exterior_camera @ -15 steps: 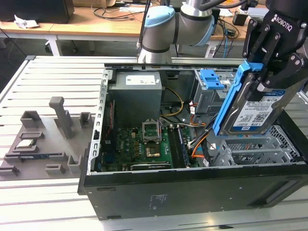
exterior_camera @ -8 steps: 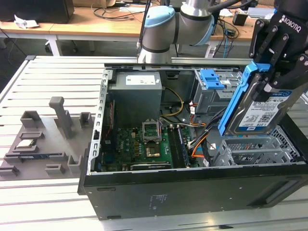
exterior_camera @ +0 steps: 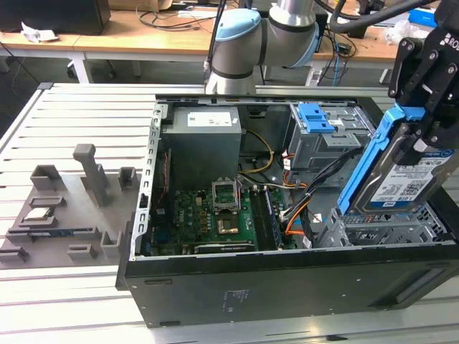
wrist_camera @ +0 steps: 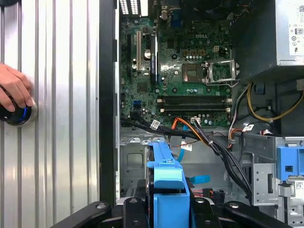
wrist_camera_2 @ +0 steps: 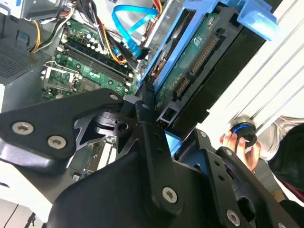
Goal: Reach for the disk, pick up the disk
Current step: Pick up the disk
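In the exterior view the disk point(exterior_camera: 406, 180), a silver drive with a white-and-blue label and a blue bracket point(exterior_camera: 364, 168) along its edge, stands tilted on edge above the lower drive bay point(exterior_camera: 387, 231) at the case's right. My black gripper point(exterior_camera: 418, 120) is shut on its upper end. The second wrist view shows the disk's green circuit board and connector point(wrist_camera_2: 195, 61) running away from my gripper point(wrist_camera_2: 159, 121). In the first wrist view the blue bracket point(wrist_camera: 165, 176) sits between my gripper's black fingers point(wrist_camera: 130, 209).
The open computer case point(exterior_camera: 237, 287) holds a motherboard point(exterior_camera: 215, 215), a grey power supply box point(exterior_camera: 202, 143), cables and a metal drive cage with a blue latch point(exterior_camera: 317, 118). A grey fixture with parts point(exterior_camera: 64, 215) lies at the exterior view's left. A hand point(wrist_camera: 14, 88) rests on a blue-ringed button.
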`<control>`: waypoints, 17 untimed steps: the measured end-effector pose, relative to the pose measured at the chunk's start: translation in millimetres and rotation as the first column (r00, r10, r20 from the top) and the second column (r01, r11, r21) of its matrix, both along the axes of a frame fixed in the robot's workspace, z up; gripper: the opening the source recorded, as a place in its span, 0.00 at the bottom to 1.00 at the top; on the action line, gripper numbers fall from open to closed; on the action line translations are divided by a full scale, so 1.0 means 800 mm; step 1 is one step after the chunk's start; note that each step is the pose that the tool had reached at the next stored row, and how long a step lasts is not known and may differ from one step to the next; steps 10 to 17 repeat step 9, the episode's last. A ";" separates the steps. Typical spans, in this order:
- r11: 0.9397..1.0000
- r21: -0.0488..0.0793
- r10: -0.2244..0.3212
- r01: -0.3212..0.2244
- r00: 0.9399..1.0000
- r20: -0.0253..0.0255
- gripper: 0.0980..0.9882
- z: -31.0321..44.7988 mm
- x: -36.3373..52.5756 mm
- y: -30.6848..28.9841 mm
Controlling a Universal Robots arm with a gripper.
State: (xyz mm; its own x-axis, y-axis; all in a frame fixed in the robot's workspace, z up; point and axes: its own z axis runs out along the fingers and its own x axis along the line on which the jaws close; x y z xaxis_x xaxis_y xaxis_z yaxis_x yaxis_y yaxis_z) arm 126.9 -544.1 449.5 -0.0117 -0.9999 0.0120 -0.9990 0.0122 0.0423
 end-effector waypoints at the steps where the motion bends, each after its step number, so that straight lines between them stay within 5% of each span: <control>1: 1.000 0.000 0.000 0.000 1.000 0.000 0.30 -0.0008 0.003 -0.0005; 17: 1.000 0.000 0.000 0.000 1.000 0.000 0.30 -0.0023 0.007 -0.0006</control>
